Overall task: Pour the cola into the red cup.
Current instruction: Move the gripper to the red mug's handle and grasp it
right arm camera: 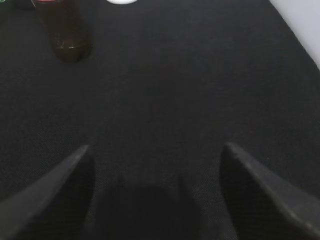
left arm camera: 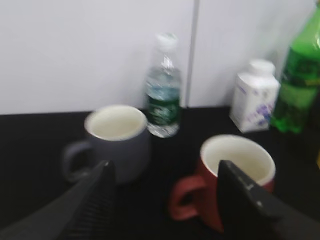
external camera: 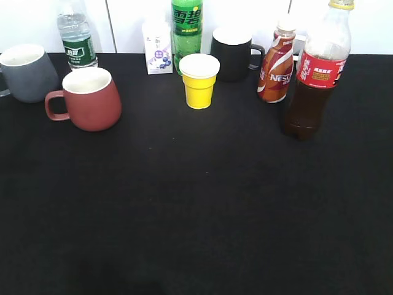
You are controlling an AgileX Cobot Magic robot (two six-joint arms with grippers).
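Half of cola cropped; red cup seemingly empty, blurred.

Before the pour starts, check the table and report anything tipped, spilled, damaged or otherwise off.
Nothing stands out. The cola bottle stands upright with its yellow cap on, the red cup sits upright and looks empty, and the other bottles and cups around them are upright too. No liquid shows on the black table. Both grippers are open and hold nothing.

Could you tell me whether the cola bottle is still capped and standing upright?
Yes, capped and upright. The cola bottle stands on the black table with its yellow cap on, dark liquid filling its lower half. Neither pincer touches it.
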